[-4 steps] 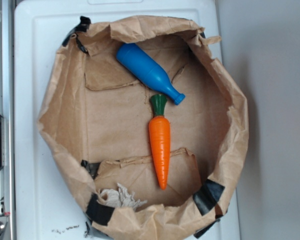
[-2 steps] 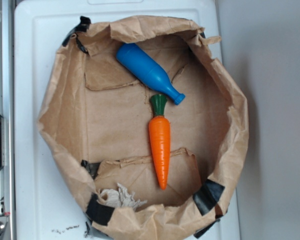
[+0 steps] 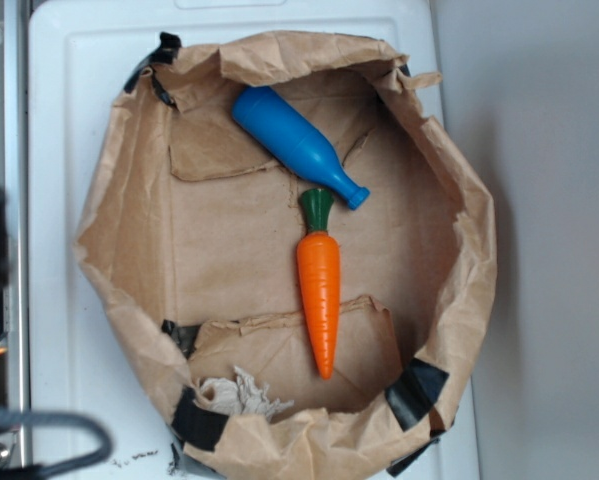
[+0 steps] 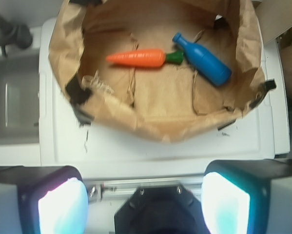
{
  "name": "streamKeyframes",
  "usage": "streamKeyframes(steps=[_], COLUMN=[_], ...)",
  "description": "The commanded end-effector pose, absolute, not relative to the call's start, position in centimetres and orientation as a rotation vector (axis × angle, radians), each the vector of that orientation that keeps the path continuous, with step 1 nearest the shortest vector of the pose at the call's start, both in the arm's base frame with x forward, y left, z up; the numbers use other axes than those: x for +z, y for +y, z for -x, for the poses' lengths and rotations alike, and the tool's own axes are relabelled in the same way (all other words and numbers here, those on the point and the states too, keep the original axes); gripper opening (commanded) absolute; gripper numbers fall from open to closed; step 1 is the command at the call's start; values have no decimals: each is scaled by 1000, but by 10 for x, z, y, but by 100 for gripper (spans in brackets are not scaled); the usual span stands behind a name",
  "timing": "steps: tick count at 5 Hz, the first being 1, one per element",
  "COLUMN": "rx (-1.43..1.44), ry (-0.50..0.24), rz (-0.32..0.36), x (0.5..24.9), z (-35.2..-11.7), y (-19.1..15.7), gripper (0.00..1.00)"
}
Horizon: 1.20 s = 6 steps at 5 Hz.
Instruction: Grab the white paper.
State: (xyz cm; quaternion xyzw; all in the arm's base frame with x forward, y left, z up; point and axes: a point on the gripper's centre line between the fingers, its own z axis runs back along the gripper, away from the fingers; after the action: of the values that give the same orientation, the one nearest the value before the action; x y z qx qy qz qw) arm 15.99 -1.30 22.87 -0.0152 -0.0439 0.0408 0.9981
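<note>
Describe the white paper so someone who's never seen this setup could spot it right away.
Find the big crinkled brown paper bag lying open on the white surface. Inside it, go to the corner past the pointed tip of the orange carrot, beside a strip of black tape. The white paper is the small off-white frayed wad there, far shorter than the carrot or the blue bottle.

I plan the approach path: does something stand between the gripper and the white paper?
Yes. The near wall of the brown paper bag rises between the open gripper and the white paper, tucked in the bag's corner.
</note>
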Motion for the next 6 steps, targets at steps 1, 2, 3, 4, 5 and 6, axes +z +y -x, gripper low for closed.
streamKeyframes(steps=[1, 2, 3, 4, 5, 6], rx=[174, 329, 572, 572, 572, 572], ry=[-123, -120, -80, -80, -80, -80], rz=[17, -14, -107, -107, -107, -107], x=[231, 220, 218, 218, 218, 218], z=[-205, -219, -213, -213, -213, -213], y=[-2, -10, -23, -23, -23, -23], gripper=[100, 100, 100, 100, 100, 100])
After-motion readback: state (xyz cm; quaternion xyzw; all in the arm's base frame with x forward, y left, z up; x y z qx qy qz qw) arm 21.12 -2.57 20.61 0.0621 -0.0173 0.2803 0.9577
